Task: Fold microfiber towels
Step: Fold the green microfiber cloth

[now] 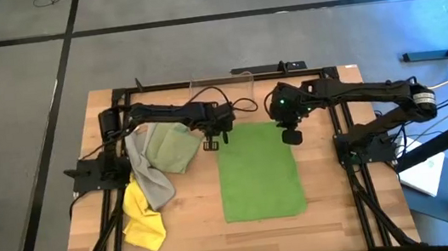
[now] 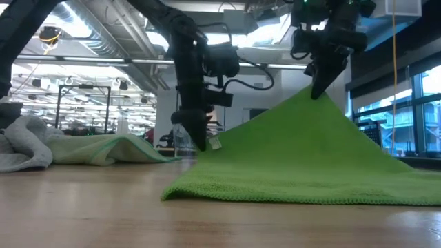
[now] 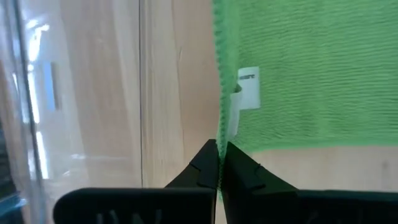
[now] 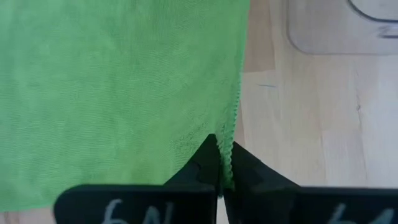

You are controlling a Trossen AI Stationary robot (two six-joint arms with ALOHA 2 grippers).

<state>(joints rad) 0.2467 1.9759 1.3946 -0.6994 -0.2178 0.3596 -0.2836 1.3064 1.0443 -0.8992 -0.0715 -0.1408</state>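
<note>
Nearest the low camera, the bright green microfiber towel (image 2: 310, 165) lies on the light wooden table (image 1: 191, 207), its near edge flat and its far edge raised into a peak. Both far corners are gripped. The left gripper (image 1: 212, 143) is closed tight on the far left corner, next to the small white care label (image 3: 247, 87); the towel edge runs between its two dark fingertips (image 3: 205, 167). The right gripper (image 1: 291, 137) is closed tight on the far right corner and holds it higher than the left one. A clear plastic bin (image 1: 220, 81) stands at the far table edge, between the arms. Three more towels lie heaped at the left: pale sage green (image 1: 171, 147), grey (image 1: 150, 179), and yellow (image 1: 143, 221), with grey overlapping both others.
</note>
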